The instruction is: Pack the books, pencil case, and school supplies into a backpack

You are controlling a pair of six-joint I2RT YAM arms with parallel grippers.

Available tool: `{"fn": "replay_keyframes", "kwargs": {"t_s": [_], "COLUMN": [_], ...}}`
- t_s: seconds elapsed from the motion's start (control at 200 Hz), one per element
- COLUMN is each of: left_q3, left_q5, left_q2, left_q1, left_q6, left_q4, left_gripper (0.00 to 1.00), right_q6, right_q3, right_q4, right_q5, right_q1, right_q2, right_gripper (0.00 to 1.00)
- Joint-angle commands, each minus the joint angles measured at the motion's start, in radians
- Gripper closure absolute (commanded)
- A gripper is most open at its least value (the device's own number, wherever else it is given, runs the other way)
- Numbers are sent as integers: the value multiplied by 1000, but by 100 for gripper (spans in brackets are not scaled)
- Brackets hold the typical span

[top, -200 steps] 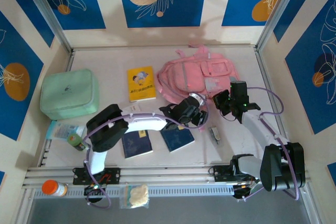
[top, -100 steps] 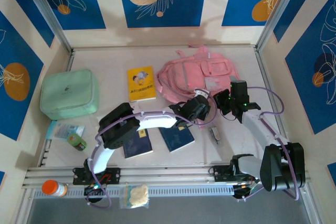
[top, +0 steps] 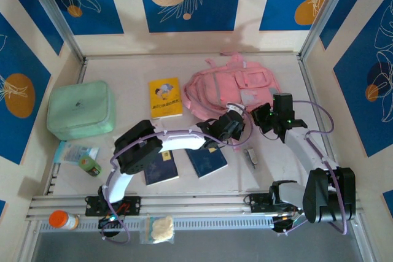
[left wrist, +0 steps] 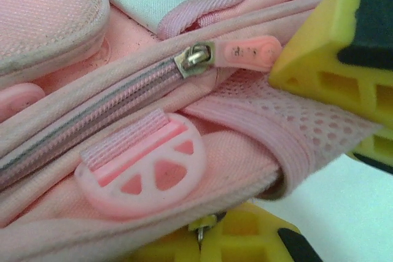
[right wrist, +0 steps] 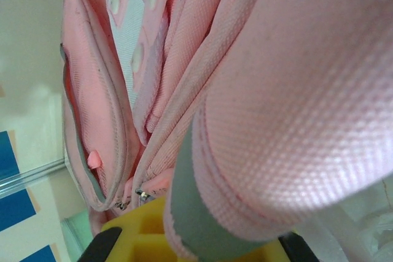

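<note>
The pink backpack [top: 228, 88] lies flat at the back of the table. My left gripper [top: 235, 128] is at its near edge, shut on the fabric beside a zip. In the left wrist view the yellow fingers [left wrist: 325, 65] pinch the backpack's mesh-edged seam [left wrist: 288, 133], with a pink zip pull [left wrist: 249, 53] just above. My right gripper [top: 263, 116] is shut on the backpack's padded pink strap [right wrist: 276, 108]. A yellow book [top: 165, 97] lies left of the backpack. Two navy books [top: 161, 169] [top: 207, 162] lie under the left arm. The teal pencil case [top: 75, 151] is at the left. A small grey-white supply [top: 251, 156] lies near the right arm.
A mint-green zip case [top: 81, 110] sits at the left. A small green bottle [top: 92, 165] stands by the pencil case. An orange-capped bottle [top: 63, 219] and a clear bag [top: 158, 228] rest on the front rail. Walls close in the table on three sides.
My left gripper moved right and up to the backpack's near edge and closed on it. The right gripper stayed shut and shifted slightly right.
</note>
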Motion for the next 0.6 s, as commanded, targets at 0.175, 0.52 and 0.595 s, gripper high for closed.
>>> {"fn": "replay_keyframes", "kwargs": {"t_s": [0.175,0.52,0.595], "left_q3": [-126,-189,-183], "left_q5": [137,199,231], "left_q2": [-153,-205,-209], "left_q1": [73,136,143], "left_q6": [-31,41,46], "left_q4": [-39,-137,-127], "left_gripper": [100,100,100], "right_q6": [-83,-183,-206], "right_q3": [115,268,302], "right_q4": [0,-14,-36], "right_q5": [-131,-226,-258], "right_q1": [-86,-181,-182], "right_q2": [36,201,237], "right_gripper": [100,100,100]}}
